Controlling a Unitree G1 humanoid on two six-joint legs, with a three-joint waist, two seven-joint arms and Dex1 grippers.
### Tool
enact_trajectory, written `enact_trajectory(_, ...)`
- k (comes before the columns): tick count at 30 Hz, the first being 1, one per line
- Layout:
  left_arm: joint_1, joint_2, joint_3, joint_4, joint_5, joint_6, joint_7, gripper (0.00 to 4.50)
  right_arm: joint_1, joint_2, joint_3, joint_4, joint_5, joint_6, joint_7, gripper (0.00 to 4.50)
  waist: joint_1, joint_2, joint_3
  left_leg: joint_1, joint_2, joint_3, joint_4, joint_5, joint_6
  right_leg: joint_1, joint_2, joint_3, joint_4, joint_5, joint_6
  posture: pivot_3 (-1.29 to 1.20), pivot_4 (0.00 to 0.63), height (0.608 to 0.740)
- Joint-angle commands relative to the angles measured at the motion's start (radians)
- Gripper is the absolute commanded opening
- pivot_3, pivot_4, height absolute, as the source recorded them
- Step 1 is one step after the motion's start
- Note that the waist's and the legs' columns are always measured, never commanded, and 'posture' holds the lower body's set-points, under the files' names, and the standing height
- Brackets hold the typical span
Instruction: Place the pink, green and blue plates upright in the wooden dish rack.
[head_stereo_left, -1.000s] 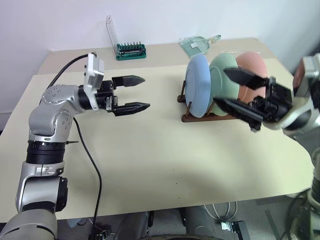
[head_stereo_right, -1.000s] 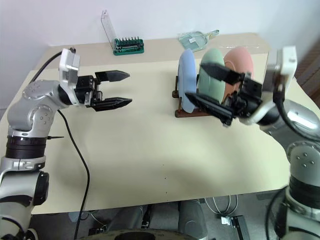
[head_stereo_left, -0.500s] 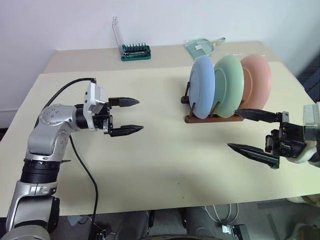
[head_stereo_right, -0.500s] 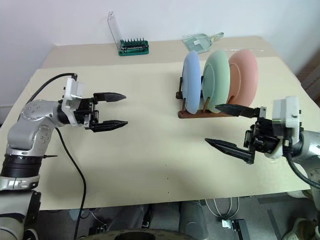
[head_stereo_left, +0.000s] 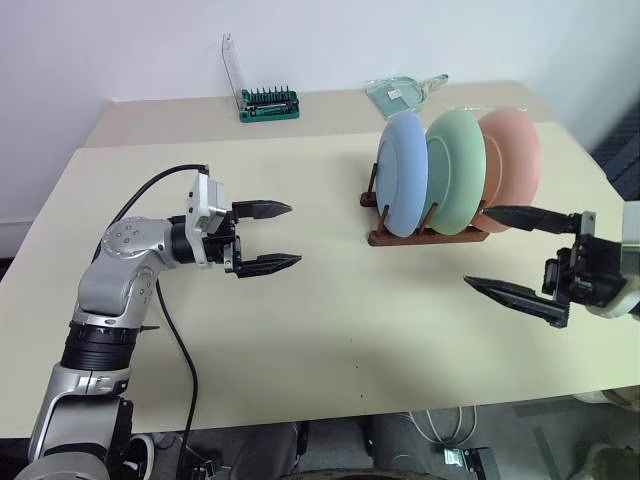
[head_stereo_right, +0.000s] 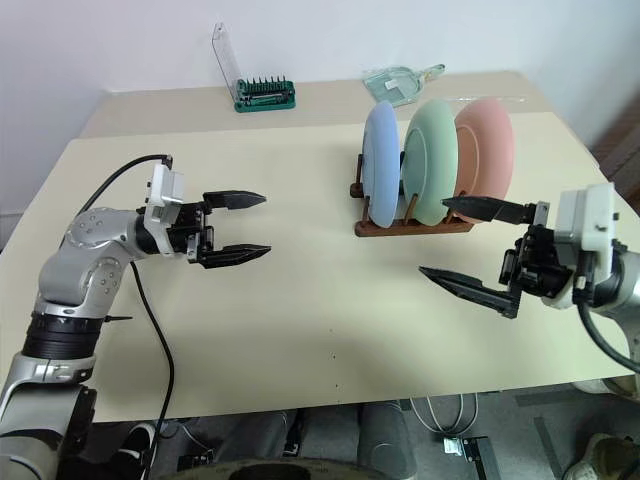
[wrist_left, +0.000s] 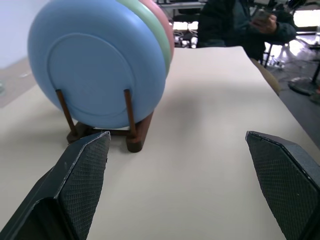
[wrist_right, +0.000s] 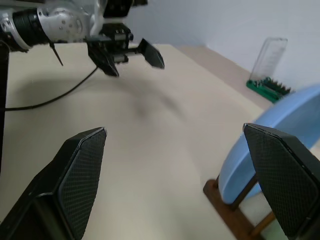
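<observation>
Plates, blue (head_stereo_left: 404, 172), green (head_stereo_left: 456, 170) and pink (head_stereo_left: 512, 158), stand upright in the rack (head_stereo_left: 425, 236); both the left gripper (head_stereo_left: 280, 236) and the right gripper (head_stereo_left: 508, 252) gape empty.

Wall: we see a plain white wall (head_stereo_left: 120, 50) behind.
Table: we see a big cream table (head_stereo_left: 330, 330).
Far side: we see a seated person (wrist_left: 235, 22).

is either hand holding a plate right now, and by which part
Nothing is held. The left hand and right hand are both open and empty. All three plates stand in the rack.
</observation>
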Motion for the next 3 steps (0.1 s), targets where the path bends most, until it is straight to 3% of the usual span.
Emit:
enact_trajectory(1, 0.015, 0.006, 0.016, -0.049, -0.005, -0.007, 0.017, 4.5, -0.028, -0.005, 0.011, 0.013, 0.011, -0.007, 0.008, 4.46, 0.001, 0.0, 0.0, 0.0, 0.0, 0.0, 0.0, 0.0, 0.0, 0.0, 0.0, 0.0, -0.001, 0.0, 0.0, 0.0, 0.15, 0.74)
enact_trajectory(3, 0.034, 0.015, 0.018, -0.066, -0.003, -0.009, 0.02, 4.5, -0.036, 0.004, 0.029, 0.014, 0.001, -0.015, 0.008, 4.46, 0.001, 0.0, 0.0, 0.0, 0.0, 0.0, 0.0, 0.0, 0.0, 0.001, 0.0, 0.0, -0.001, 0.0, 0.0, 0.0, 0.15, 0.74)
